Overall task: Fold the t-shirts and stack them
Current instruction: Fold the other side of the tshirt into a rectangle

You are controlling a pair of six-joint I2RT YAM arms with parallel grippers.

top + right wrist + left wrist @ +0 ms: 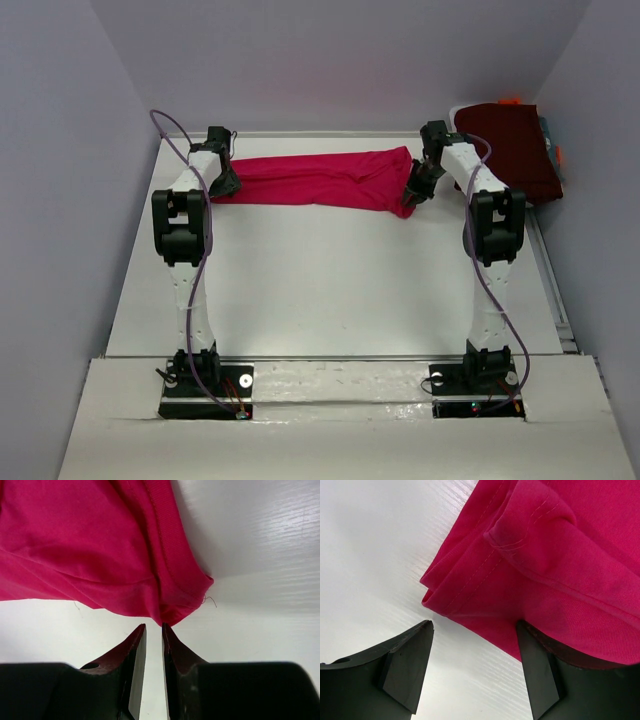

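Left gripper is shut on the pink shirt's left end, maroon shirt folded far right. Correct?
Not quite. The left gripper is open, fingers spread at the pink shirt's left end, as the left wrist view shows. The maroon shirt is folded far right.

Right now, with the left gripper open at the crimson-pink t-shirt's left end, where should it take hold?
Probably the layered hem corner of the crimson-pink t-shirt, where the stitched edges stack together. Come from the front, along the band's length and low over the table: the left gripper stands open facing that corner, so one pinch could catch every layer.
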